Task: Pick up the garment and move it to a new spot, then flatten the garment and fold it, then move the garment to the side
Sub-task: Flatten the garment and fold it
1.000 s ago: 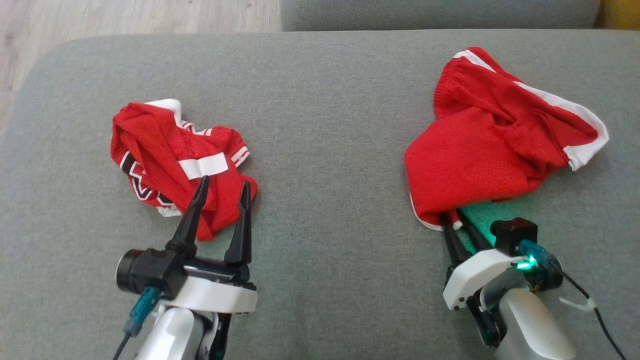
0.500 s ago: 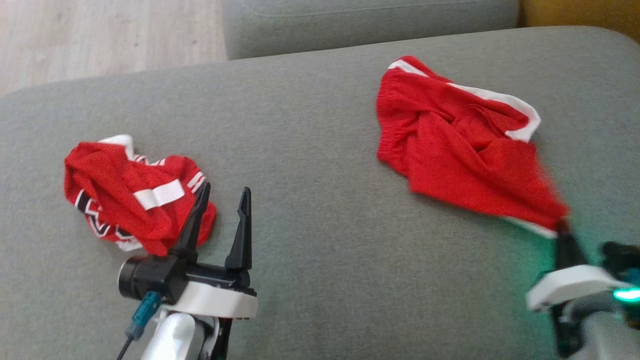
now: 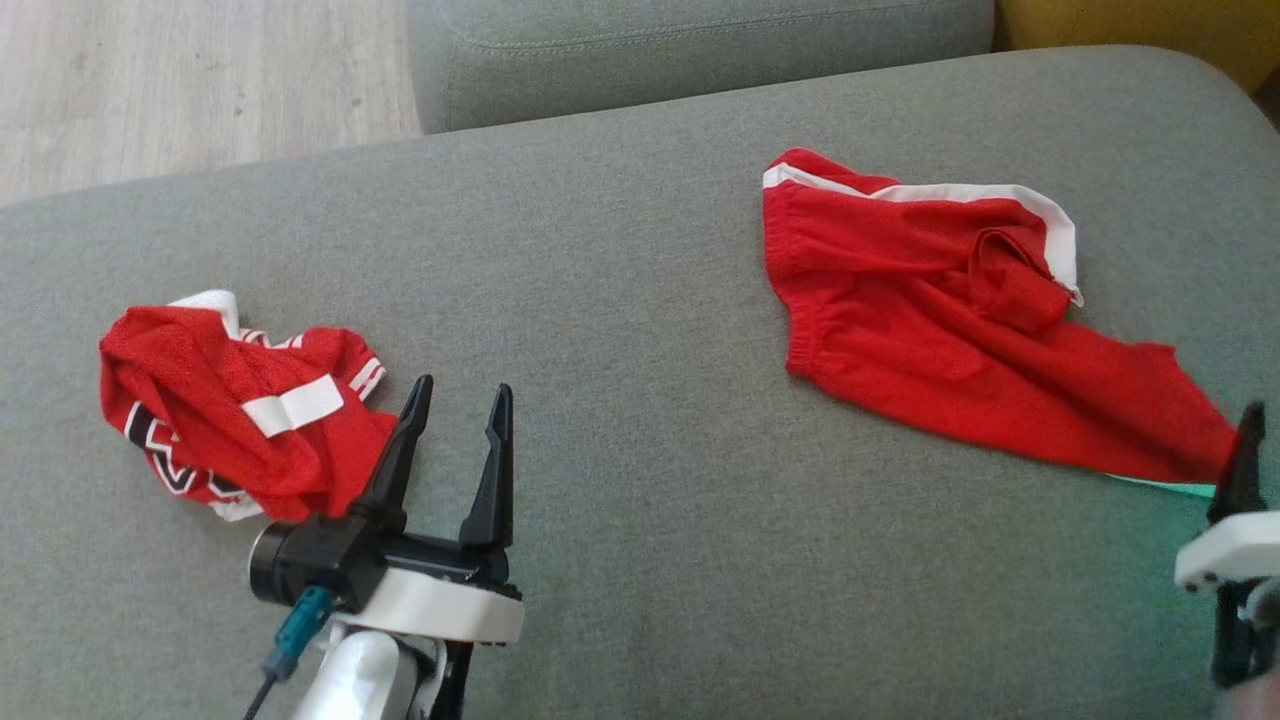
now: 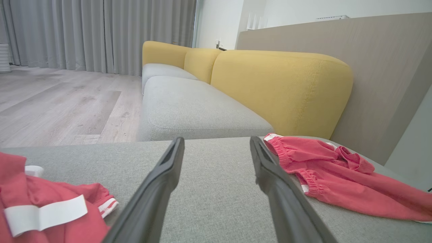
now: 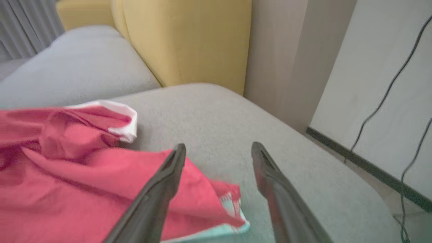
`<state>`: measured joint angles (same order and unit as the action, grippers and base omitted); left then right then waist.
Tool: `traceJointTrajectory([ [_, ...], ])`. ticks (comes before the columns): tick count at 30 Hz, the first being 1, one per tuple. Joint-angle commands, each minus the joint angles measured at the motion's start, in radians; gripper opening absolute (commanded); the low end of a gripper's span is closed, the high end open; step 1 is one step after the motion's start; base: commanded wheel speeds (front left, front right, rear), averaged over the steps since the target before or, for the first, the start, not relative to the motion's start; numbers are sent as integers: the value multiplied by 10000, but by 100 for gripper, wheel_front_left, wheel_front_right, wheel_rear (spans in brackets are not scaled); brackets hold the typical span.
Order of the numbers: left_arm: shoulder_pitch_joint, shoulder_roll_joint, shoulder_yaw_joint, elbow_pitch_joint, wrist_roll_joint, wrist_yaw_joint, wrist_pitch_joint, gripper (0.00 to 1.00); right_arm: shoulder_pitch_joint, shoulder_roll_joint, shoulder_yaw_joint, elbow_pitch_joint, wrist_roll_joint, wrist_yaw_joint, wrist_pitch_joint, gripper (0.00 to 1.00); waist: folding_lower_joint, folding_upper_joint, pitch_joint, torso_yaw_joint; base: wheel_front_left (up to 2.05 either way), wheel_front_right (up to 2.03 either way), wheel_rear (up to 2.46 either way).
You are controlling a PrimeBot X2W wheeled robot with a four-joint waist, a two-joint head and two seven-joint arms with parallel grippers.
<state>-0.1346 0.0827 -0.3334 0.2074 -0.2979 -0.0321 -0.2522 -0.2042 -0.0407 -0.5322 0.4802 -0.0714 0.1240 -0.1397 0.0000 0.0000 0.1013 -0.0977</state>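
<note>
Head view, looking down on a grey sofa cushion [image 3: 640, 300]. A pair of red shorts [image 3: 930, 340] with white trim lies at the right of the frame, partly spread. Its waistband faces the centre and one leg stretches toward the lower right edge, while the top right corner is still bunched.

In the right wrist view, the right gripper [image 5: 218, 146] has its two dark fingers apart, with nothing clamped between them. The corner of the shorts lies below, at the lower left of that frame, and its pale hem shows through the gap. Whether a finger touches the cloth cannot be told.

The left gripper [image 3: 462, 387] sits at the lower left of the head view, fingers spread wide and empty. It is just beside a crumpled red jersey [image 3: 220, 420] with white and black markings. A pale wooden floor [image 3: 150, 80] shows at the upper left.
</note>
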Motion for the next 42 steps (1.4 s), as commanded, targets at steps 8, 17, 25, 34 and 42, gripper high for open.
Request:
traceJointTrajectory([
  [8, -166, -59, 533, -250, 197, -107, -95, 100, -59, -95, 2953, -1682, 1635, 67, -1177, 100, 0, 0, -134, -108, 0, 0, 0],
  [17, -259, -155, 375, -251, 273, -202, -95, 100, 1425, -95, 6086, -3648, 2240, 67, -1218, 100, 0, 0, -93, 242, 0, 0, 0],
  [25, -410, -184, 368, -236, 341, -256, -95, 100, 775, -95, 6750, -2162, 1130, 67, -878, 100, 0, 0, 421, 847, 0, 0, 0],
  [34, -718, -229, 252, -148, 371, -330, -95, 100, -794, -95, 6580, 550, 463, 67, -218, 100, 0, 0, 878, 1391, 0, 0, 0],
  [42, -826, -260, 197, -65, 370, -348, -95, 100, -1816, -95, 6321, 2126, 578, 67, -699, 100, 0, 0, 1109, 1605, 0, 0, 0],
])
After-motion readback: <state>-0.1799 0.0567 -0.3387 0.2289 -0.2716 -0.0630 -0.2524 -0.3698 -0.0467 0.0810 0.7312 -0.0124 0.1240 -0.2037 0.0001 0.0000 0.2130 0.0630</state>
